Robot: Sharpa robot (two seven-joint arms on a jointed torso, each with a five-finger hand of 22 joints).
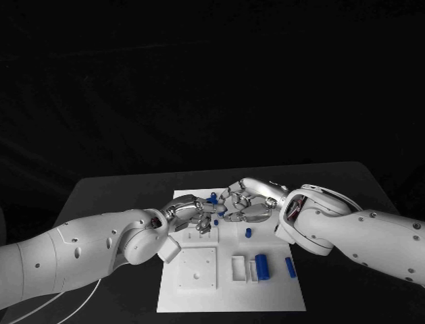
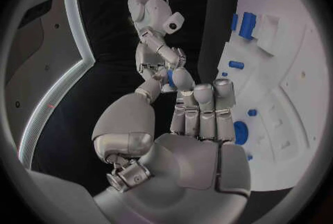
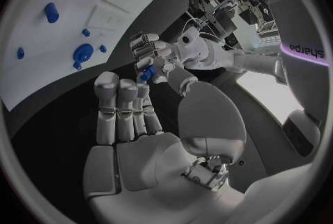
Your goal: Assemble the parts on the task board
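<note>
The left hand [image 1: 185, 214] pinched a small blue part [image 3: 147, 74] directly facing the right hand [image 1: 248, 202], which was released, above the task board [image 1: 271, 297].

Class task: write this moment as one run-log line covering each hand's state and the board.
left hand: pinches small blue part | right hand: holds nothing seen, fingers partly closed | task board: other blue parts lying on it

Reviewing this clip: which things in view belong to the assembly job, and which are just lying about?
Job:
- task board
- small blue part, pinched by the left hand
- blue parts on the board
- right hand

Lying about:
- black table, nothing loose on it
</note>
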